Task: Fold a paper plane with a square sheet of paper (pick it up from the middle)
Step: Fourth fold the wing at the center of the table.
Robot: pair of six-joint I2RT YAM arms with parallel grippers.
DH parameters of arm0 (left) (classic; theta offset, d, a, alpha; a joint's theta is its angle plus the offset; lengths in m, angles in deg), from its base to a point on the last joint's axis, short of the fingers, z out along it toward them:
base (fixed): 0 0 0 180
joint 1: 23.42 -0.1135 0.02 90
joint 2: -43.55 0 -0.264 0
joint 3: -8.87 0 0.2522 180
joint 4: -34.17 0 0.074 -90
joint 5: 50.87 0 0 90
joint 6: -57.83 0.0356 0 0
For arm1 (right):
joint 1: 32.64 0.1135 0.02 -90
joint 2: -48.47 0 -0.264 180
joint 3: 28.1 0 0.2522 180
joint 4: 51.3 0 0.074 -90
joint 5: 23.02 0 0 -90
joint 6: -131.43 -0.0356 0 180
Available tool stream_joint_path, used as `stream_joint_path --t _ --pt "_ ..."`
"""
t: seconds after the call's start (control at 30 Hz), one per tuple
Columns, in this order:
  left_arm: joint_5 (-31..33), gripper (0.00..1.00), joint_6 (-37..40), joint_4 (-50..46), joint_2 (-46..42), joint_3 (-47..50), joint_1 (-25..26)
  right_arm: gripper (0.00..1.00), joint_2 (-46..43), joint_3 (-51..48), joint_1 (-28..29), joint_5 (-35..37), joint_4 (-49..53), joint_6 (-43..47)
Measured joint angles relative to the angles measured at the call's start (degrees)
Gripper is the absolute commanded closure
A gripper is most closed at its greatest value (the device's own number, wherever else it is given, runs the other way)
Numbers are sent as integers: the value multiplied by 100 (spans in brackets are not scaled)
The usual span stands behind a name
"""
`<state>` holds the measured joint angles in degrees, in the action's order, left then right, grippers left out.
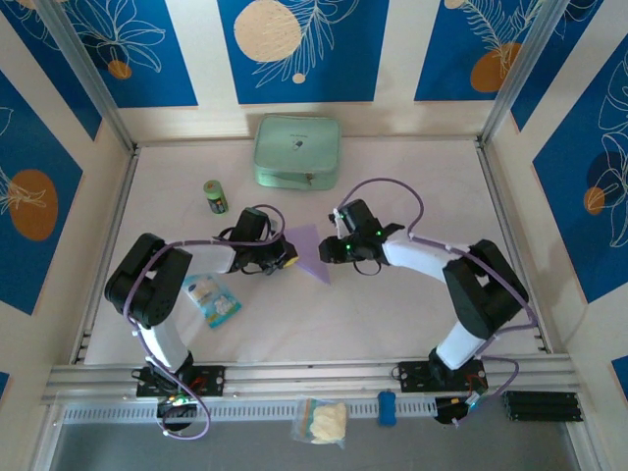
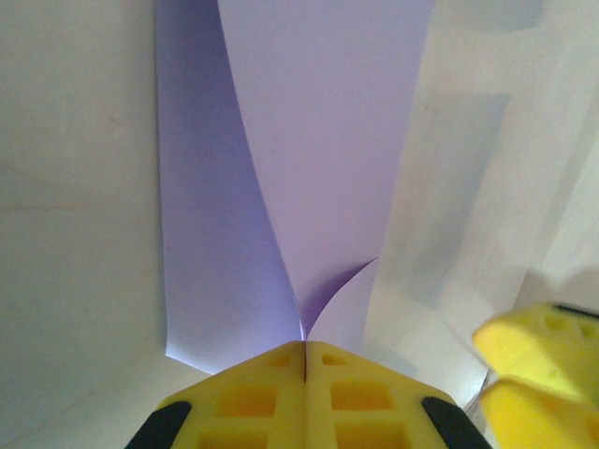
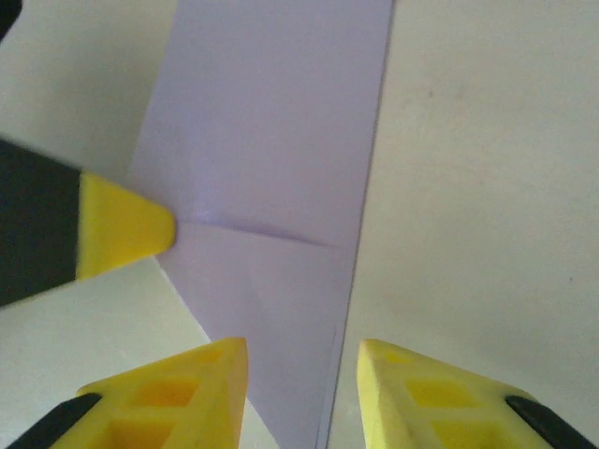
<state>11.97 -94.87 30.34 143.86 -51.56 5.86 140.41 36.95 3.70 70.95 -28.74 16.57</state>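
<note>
The lavender sheet of paper (image 1: 310,253) lies mid-table, folded to a pointed shape with a crease across it (image 3: 271,140). My left gripper (image 1: 286,258) is shut on its left edge. In the left wrist view the yellow jaws meet (image 2: 305,351), and the paper (image 2: 309,140) curls up from the pinch. My right gripper (image 1: 332,251) hovers over the paper's right side, open (image 3: 301,374). The paper's long edge runs between its fingers, which hold nothing. The left gripper's yellow fingertip (image 3: 126,234) rests at the paper's left edge in the right wrist view.
A mint-green pouch (image 1: 296,150) stands at the back of the table, with a small green can (image 1: 215,197) to its left. A blue-and-white snack packet (image 1: 213,299) lies by the left arm. A small bag (image 1: 322,422) sits on the front rail.
</note>
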Motion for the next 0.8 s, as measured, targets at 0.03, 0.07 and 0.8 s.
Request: stream_joint_path --t 0.03,0.07,0.8 --pt "48 94 -39 -31 -7 -39 33 64 -105 -151 173 225 -103 87" --pt "90 94 -63 -74 -11 -79 63 64 -179 -293 367 450 -208 184" --pt "343 91 -356 -487 -39 -295 140 67 503 -754 1360 2065 -1694 1620"
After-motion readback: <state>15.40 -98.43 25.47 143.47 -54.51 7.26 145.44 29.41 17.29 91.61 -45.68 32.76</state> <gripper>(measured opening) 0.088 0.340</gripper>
